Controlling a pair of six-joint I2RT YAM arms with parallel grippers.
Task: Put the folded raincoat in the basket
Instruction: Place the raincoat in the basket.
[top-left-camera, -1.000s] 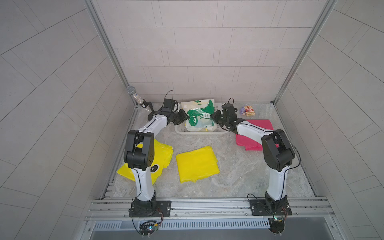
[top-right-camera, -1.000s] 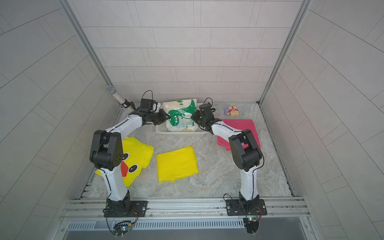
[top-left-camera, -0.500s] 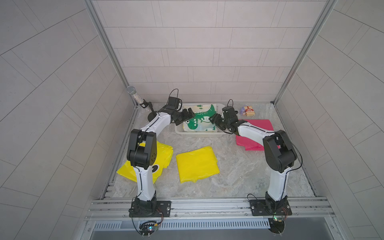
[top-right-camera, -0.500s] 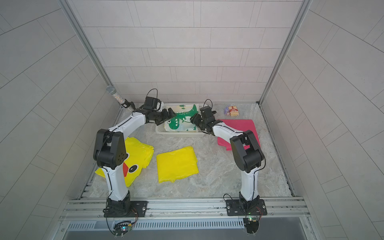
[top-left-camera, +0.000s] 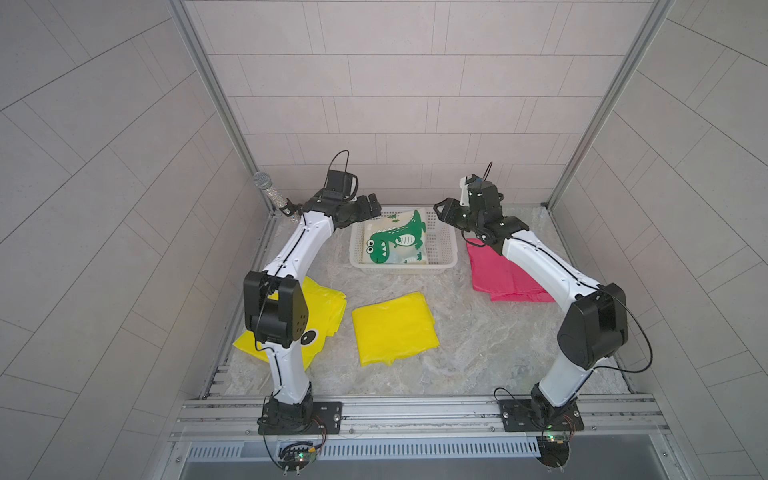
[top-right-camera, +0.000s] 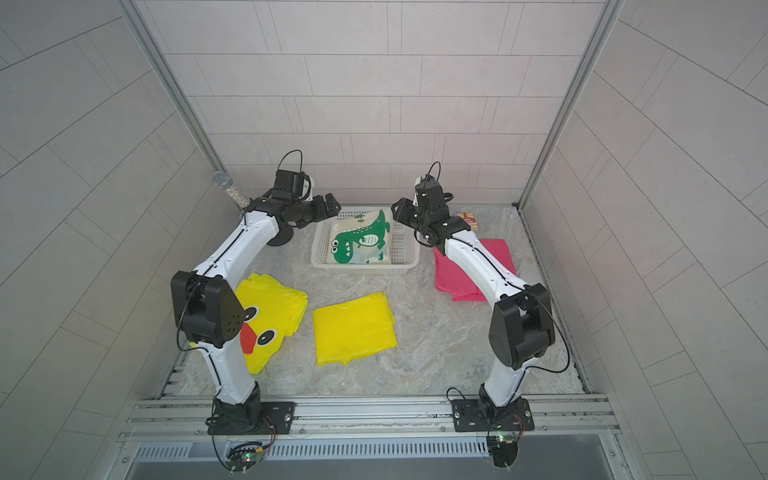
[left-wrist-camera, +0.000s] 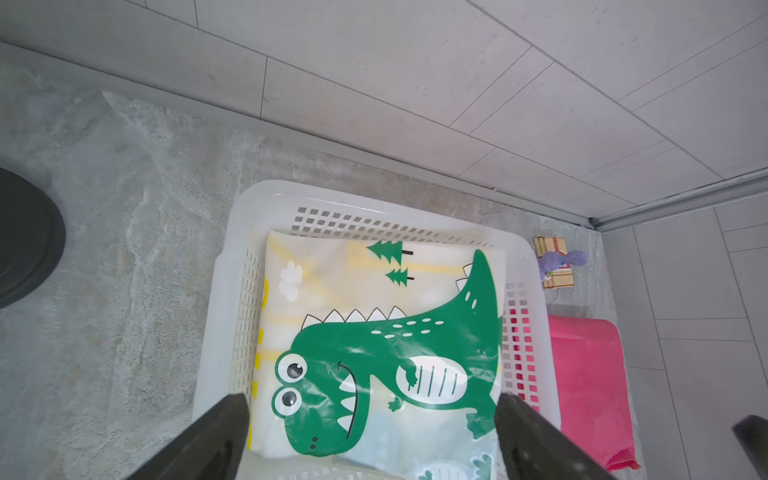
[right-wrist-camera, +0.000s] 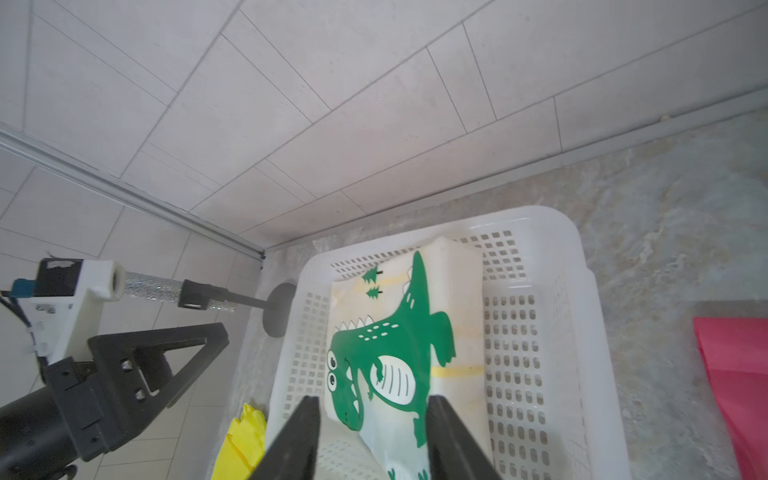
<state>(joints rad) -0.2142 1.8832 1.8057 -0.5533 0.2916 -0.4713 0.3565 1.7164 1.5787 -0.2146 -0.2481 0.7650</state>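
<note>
The folded raincoat, cream with a green dinosaur, lies inside the white perforated basket at the back of the table. One far corner leans up against the basket wall. My left gripper hovers open over the basket's left rim, with nothing between its fingers. On the opposite side, my right gripper hangs open above the right rim, also empty. Both wrist views look down on the raincoat in the basket.
A plain yellow folded raincoat lies mid-table, and a yellow duck raincoat sits by the left arm. A pink folded one lies under the right arm. A microphone on a stand is back left; a small box is back right.
Both grippers held the dinosaur raincoat upright above the basket a second ago. They have opened and drawn apart and upward, and the raincoat now lies flat in the basket.
</note>
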